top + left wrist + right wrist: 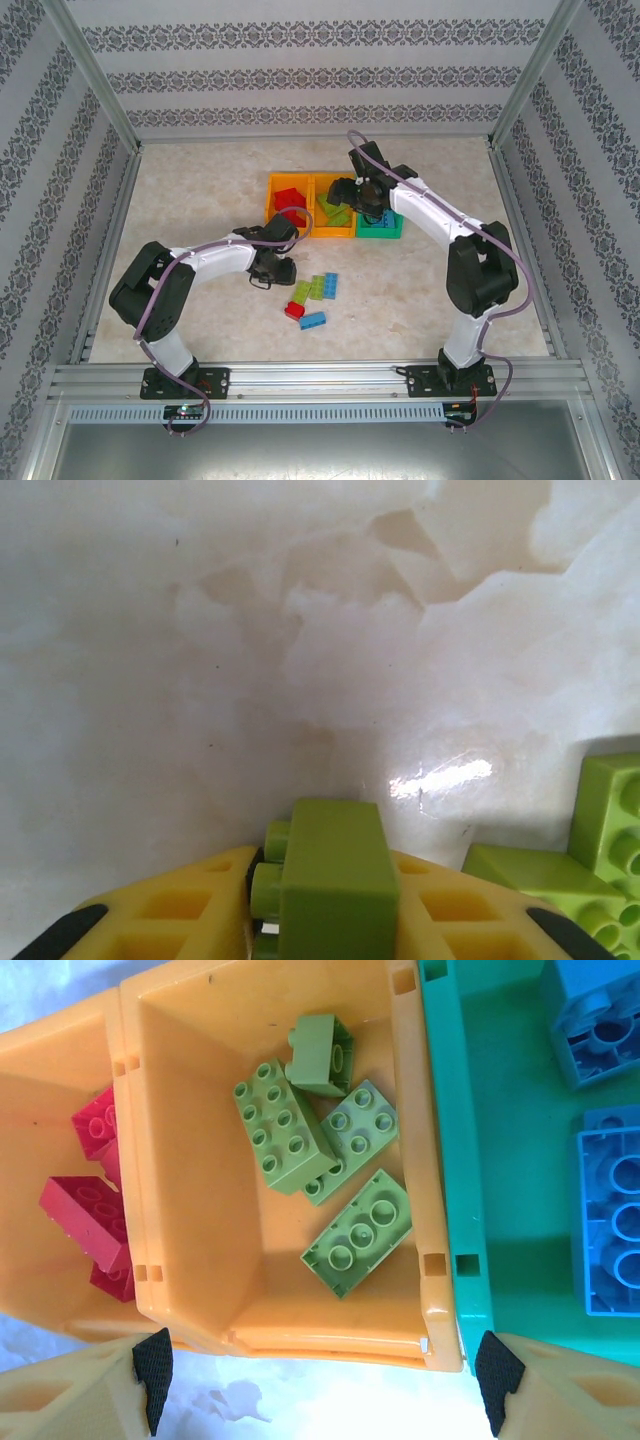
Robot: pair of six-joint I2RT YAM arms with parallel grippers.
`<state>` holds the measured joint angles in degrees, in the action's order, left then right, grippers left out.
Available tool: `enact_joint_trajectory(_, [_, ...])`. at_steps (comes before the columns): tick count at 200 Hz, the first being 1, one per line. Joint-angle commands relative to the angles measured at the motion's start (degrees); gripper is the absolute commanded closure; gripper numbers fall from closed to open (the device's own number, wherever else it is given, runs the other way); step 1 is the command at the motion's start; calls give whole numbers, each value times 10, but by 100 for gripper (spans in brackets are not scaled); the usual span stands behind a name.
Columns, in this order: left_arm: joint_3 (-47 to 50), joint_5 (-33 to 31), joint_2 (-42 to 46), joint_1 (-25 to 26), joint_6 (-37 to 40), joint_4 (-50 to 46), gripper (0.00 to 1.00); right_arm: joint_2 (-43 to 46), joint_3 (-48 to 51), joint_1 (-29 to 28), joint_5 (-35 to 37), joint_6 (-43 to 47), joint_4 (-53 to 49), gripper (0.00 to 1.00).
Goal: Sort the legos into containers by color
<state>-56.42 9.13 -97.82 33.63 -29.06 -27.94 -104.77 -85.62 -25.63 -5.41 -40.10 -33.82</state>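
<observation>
Pick done: lime green brick gripped, delivery next
Short of the middle orange bin, the left gripper pinches the brick; next, lift it over that bin's rim. Above the bin the right gripper hangs wide, empty.

There are two orange bins, a teal-green bin, red bricks, lime bricks, blue bricks and a cream marbled table

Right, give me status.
Left gripper, jaws shut on lime brick. Right gripper, jaws open above middle bin. Loose bricks on table, nothing blocking.
</observation>
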Motion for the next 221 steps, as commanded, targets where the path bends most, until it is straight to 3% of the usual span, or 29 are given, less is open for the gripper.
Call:
enact_joint_trajectory(1, [-22, -4, 8, -2, -6, -2, 67, 39, 20, 4, 17, 4, 15, 18])
enact_joint_trajectory(90, [-194, 45, -23, -2, 24, 6, 68, 197, 228, 40, 53, 9, 46, 17])
enact_joint_trajectory(140, [-376, 59, -145, -3, 36, -30, 68, 288, 386, -25, 111, -21, 96, 18])
enact_joint_trajectory(168, [-467, 55, -215, -7, 27, -62, 68, 322, 443, -41, 105, -46, 114, 18])
enact_joint_trajectory(190, [-505, 54, -248, -17, 6, -78, 64, 351, 467, -54, 111, -55, 118, 18])
enact_joint_trajectory(221, [-517, 42, -256, -20, -10, -76, 46, 378, 486, -87, 124, -67, 125, 17])
